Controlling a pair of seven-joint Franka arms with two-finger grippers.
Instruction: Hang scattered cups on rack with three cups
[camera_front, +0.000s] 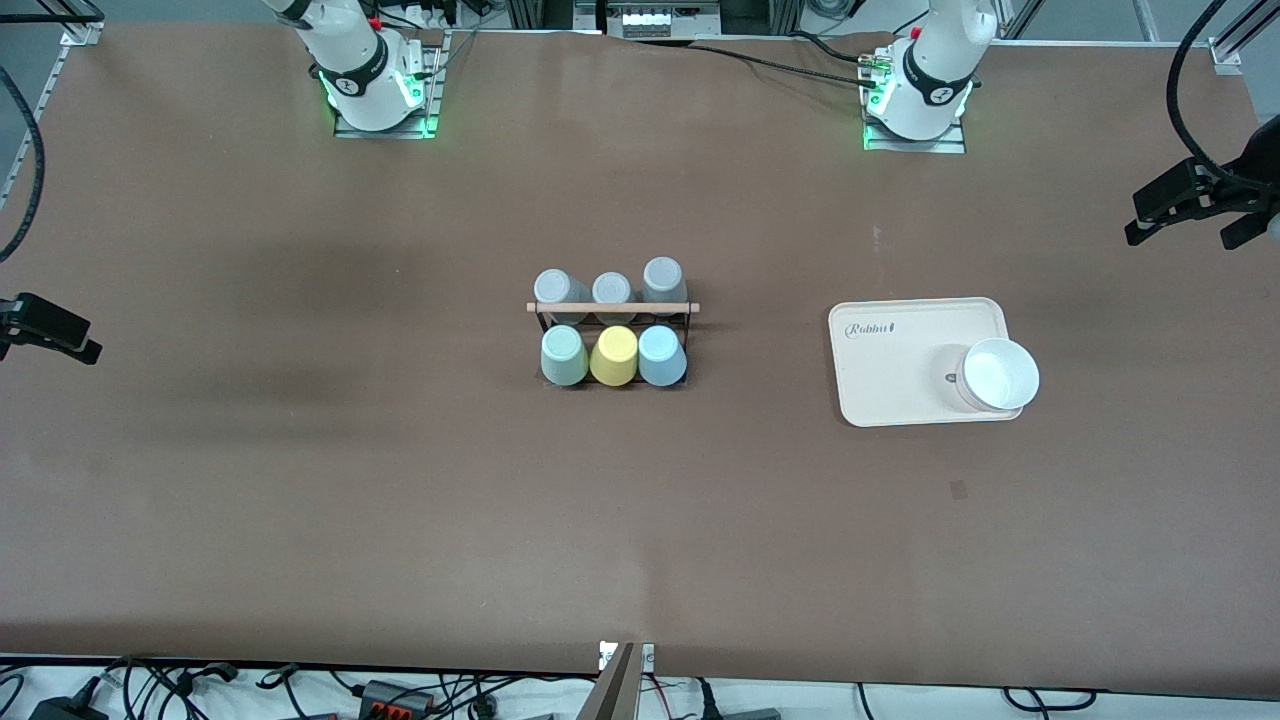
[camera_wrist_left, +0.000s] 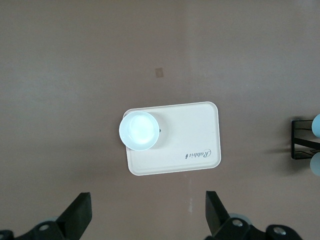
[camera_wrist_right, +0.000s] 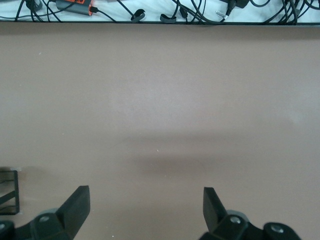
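The rack (camera_front: 612, 308), a black wire frame with a wooden rod on top, stands mid-table. On its side nearer the front camera sit a pale mint green cup (camera_front: 563, 356), a yellow cup (camera_front: 614, 356) and a light blue cup (camera_front: 661, 356), bases up and close together. Three grey cups (camera_front: 612, 288) line its side nearer the arms' bases. My left gripper (camera_wrist_left: 148, 200) hangs open and empty high over the table by the tray, with the rack's end (camera_wrist_left: 300, 146) at the edge of its view. My right gripper (camera_wrist_right: 146, 192) hangs open and empty over bare table, a corner of the rack (camera_wrist_right: 9, 192) just showing.
A cream tray (camera_front: 890, 350) lies toward the left arm's end of the table, with a white cup (camera_front: 1000, 375) on its corner nearest the front camera. My black grippers hang over both ends of the table. Cables run along the table's edge (camera_wrist_right: 150, 12).
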